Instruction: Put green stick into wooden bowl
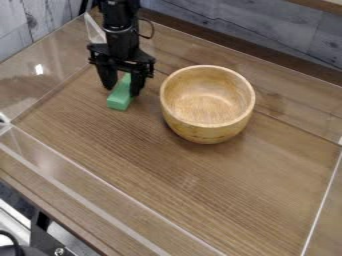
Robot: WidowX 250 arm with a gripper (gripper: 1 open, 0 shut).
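The green stick (pixel 122 95) lies on the wooden table left of the wooden bowl (pixel 207 102), a short bright green bar pointing toward the front. My black gripper (pixel 122 81) has come down over its far end, and the two fingers have drawn in against the stick's sides. The stick still rests on the table. The bowl stands upright and holds nothing, a short gap to the right of the gripper.
Clear plastic walls (pixel 40 160) box in the table along the front and left. A grey wall (pixel 254 25) runs behind the table.
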